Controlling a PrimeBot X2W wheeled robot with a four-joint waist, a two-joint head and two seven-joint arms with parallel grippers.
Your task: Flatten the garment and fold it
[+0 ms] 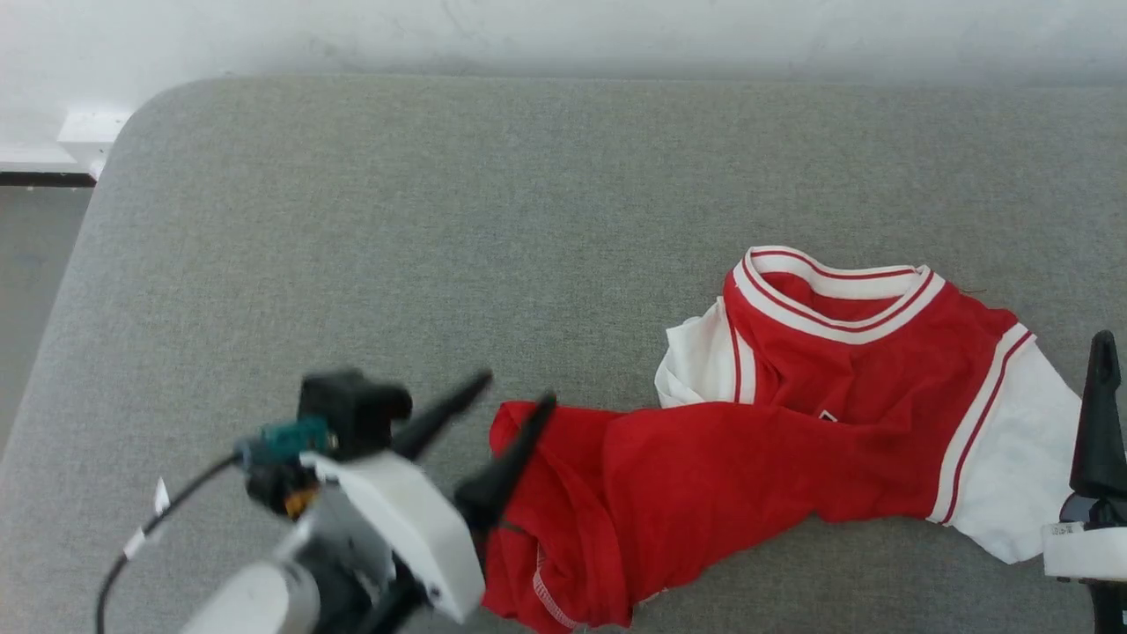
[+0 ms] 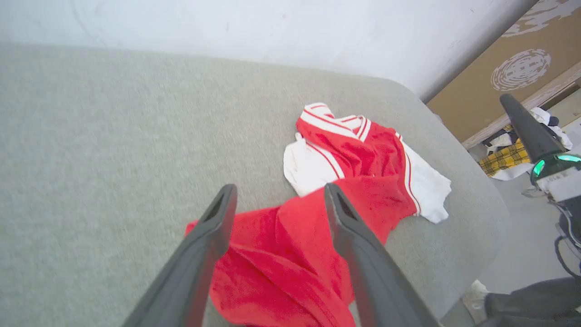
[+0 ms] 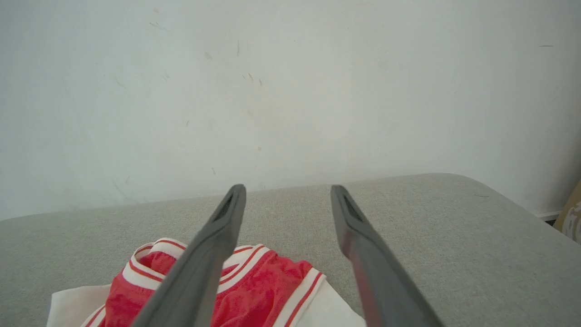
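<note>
Head view, nearest me: my left pincer [image 1: 516, 389] hangs spread and empty at the bunched red hem [image 1: 546, 528] of the garment [image 1: 748, 475], which lies crumpled on the grey cushion [image 1: 440, 220], collar [image 1: 832, 295] toward the wall [image 1: 528, 35]. My right pincer [image 3: 287, 187] hovers spread beside the white sleeve [image 1: 1012, 458], likely placed to take that end so I can pull the shirt flat.

The garment [image 1: 775, 440], a red jersey with white sleeves, lies crumpled and twisted on the grey cushion [image 1: 440, 220].
</note>
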